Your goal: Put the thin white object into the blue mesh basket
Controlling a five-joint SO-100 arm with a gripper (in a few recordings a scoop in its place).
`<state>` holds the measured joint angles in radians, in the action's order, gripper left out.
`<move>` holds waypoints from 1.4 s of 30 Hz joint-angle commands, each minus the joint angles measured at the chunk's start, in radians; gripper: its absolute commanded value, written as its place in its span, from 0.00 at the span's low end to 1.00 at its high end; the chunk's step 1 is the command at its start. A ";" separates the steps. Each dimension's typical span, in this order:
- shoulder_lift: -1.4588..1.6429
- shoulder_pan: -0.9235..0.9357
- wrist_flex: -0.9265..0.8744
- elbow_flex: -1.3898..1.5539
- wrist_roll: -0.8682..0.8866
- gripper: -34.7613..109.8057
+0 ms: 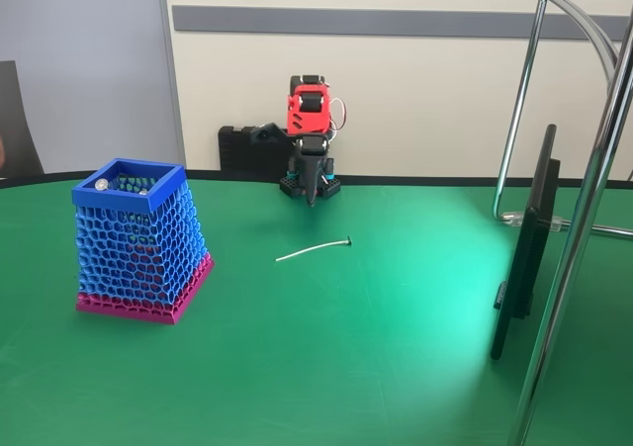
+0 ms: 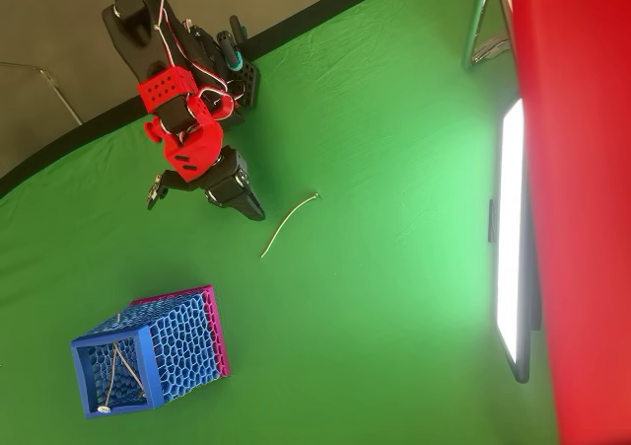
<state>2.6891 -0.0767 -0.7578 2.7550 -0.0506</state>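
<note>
On the green tabletop (image 1: 396, 367), the thin white object (image 1: 315, 250) is lying flat in the open, slightly curved, its small darker head at the right end in the fixed view; in the overhead view it (image 2: 288, 223) is lying just beside the tool's tip, not touching it; the tool (image 1: 312, 197) is pointing down at the tabletop on the far side of the strip, its two fingers looking closed together and gripping nothing; the red and black arm (image 1: 309, 110) is rising behind it near the far wall; well to the left and nearer in the fixed view, the blue mesh basket (image 1: 95, 201) is standing upright on its magenta base band, with a small silver ball (image 1: 102, 184) showing inside at its rim; a dark monitor (image 1: 529, 238) is standing edge-on at the right.
</note>
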 commanded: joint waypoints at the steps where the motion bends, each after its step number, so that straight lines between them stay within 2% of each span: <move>1: -0.126 -0.043 -0.020 -0.109 0.006 0.25; 8: -0.380 -0.135 -0.150 -0.302 -0.026 0.25; 17: -0.624 -0.138 -0.287 -0.522 -0.038 0.26; 42: -1.003 -0.196 -0.288 -0.666 -0.015 0.33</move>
<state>1.7043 -0.2608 -1.0508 2.1322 -0.0782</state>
